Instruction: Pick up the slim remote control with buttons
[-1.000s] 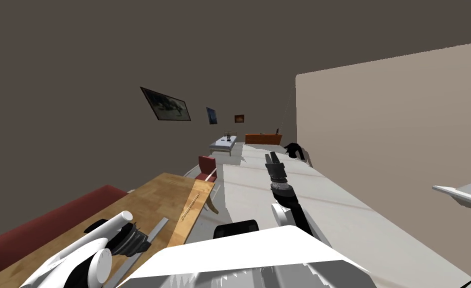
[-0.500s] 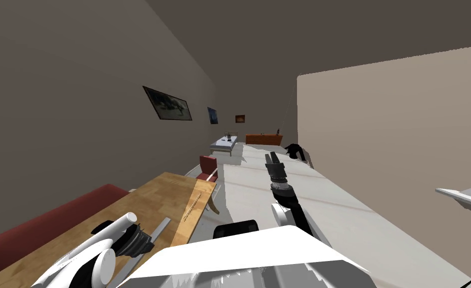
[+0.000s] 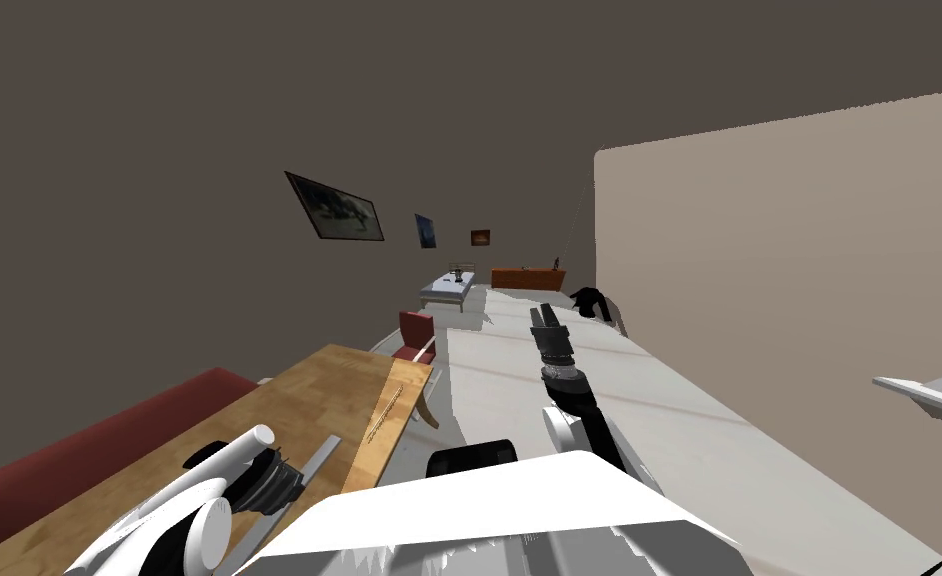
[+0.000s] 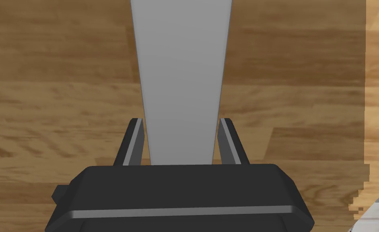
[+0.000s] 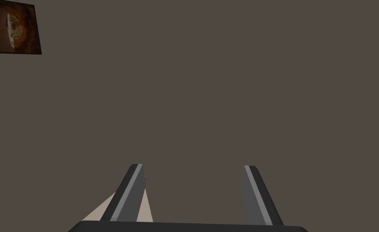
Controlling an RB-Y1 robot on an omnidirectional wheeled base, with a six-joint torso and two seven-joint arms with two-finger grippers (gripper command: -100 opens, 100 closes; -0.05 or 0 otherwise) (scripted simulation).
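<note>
left pincer (image 4: 180, 121) clamped on sides of grey remote (image 4: 180, 60), over the wood bench (image 4: 56, 80). right pincer (image 5: 192, 166) spread wide, nothing held, beyond bench edge.

Head view dim: dark wall (image 3: 159, 120), pale floor (image 3: 489, 400) brightest, lines splaying toward the corners. In the left wrist view a shadow with a stair-stepped edge covers most of the tabletop (image 4: 64, 80); the remote (image 4: 180, 80) renders flat, uniform grey.

Table (image 4: 64, 80) wood, streaky brown grain, matt finish; remote (image 4: 180, 72) plain light grey, smooth, matt
</note>
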